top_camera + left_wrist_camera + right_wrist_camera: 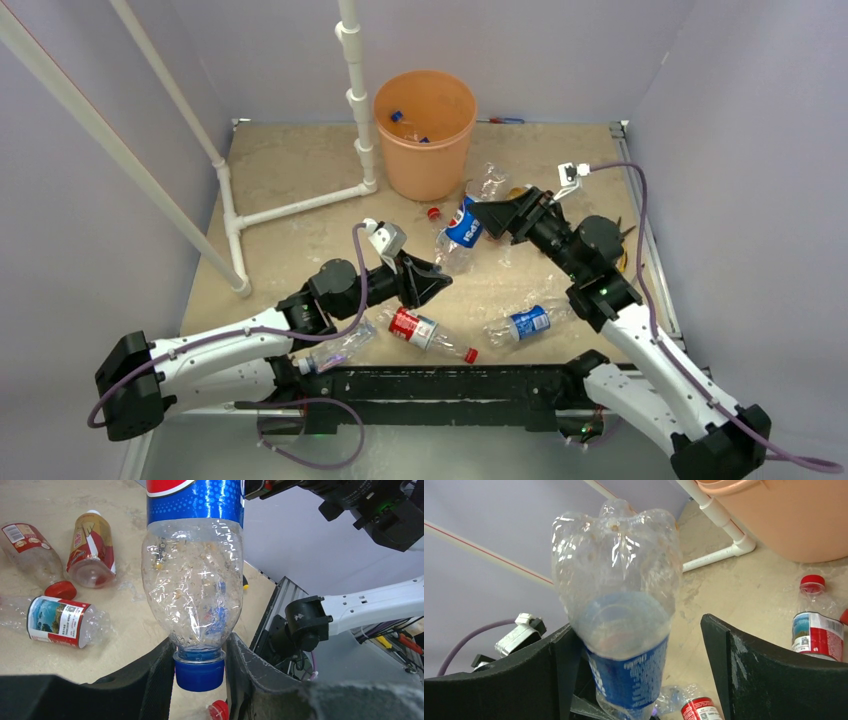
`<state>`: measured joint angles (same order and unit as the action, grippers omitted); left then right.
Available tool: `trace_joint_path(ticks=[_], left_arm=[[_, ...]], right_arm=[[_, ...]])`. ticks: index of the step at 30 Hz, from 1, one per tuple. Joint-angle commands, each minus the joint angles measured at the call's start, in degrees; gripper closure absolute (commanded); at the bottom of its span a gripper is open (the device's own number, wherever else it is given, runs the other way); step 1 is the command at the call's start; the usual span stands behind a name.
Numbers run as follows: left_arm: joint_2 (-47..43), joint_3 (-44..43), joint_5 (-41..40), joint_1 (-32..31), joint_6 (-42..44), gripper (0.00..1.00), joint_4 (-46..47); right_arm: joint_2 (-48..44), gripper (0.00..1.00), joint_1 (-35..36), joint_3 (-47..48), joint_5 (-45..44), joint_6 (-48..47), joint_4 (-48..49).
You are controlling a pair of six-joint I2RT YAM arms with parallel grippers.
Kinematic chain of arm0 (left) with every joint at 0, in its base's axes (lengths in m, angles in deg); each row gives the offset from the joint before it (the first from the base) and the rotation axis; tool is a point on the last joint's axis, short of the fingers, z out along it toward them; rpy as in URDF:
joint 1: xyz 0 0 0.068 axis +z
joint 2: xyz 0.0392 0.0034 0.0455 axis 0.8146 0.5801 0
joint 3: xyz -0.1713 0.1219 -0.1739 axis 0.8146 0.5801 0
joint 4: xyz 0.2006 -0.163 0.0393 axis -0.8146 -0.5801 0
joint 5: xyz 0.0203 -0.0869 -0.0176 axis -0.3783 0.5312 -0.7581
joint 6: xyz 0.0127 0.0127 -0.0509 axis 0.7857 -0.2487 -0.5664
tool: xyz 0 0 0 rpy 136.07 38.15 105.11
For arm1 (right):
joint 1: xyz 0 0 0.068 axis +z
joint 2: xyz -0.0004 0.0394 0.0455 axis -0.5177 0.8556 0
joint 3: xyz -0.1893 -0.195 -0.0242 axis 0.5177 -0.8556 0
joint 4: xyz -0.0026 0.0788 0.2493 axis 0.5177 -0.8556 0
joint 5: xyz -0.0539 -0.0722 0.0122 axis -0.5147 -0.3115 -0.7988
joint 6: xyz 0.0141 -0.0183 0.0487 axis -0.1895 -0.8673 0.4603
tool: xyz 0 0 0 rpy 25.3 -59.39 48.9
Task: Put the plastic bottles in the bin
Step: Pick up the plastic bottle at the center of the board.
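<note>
The Pepsi bottle point(192, 580) was held aloft, neck clamped in the closed left gripper point(200, 644), its long axis running straight ahead across the front of the right gripper point(636, 625), jaws wide, not gripping; the bin point(430, 165) lay beyond, nearer the right arm

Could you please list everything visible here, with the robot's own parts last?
table: one, beige, under everything.
bin: one, orange, far centre.
bottles in bin: at least two, partly blue, inside.
Pepsi bottle: one, clear with blue label, held aloft between the arms.
loose bottles: about six, clear with red, blue or amber labels, lying on table.
pipe frame: one, white, left of bin.
left pincer: one, black, shut on Pepsi bottle's cap end.
right pincer: one, black, open around its middle.
</note>
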<state>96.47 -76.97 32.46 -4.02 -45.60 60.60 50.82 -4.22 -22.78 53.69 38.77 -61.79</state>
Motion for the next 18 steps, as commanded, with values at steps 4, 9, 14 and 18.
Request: trace_joint_path(ticks=[4, 9, 14, 18], left_arm=[[-1.1, 0.5, 1.0, -0.2, -0.5, 1.00, 2.5], [-0.9, 0.7, 1.1, -0.2, -0.7, 1.00, 2.5], [-0.9, 0.4, 1.1, -0.2, -0.5, 1.00, 2.4], [-0.6, 0.1, 1.2, -0.2, -0.6, 1.00, 2.3]], right_arm=[[2.8, 0.12, 0.1, 4.2, 3.9, 0.9, 5.0], [4.3, 0.17, 0.1, 4.6, 5.7, 1.3, 6.7], [5.3, 0.22, 0.1, 4.6, 6.8, 1.6, 7.3], [5.7, 0.27, 0.1, 4.6, 7.0, 1.2, 7.1]])
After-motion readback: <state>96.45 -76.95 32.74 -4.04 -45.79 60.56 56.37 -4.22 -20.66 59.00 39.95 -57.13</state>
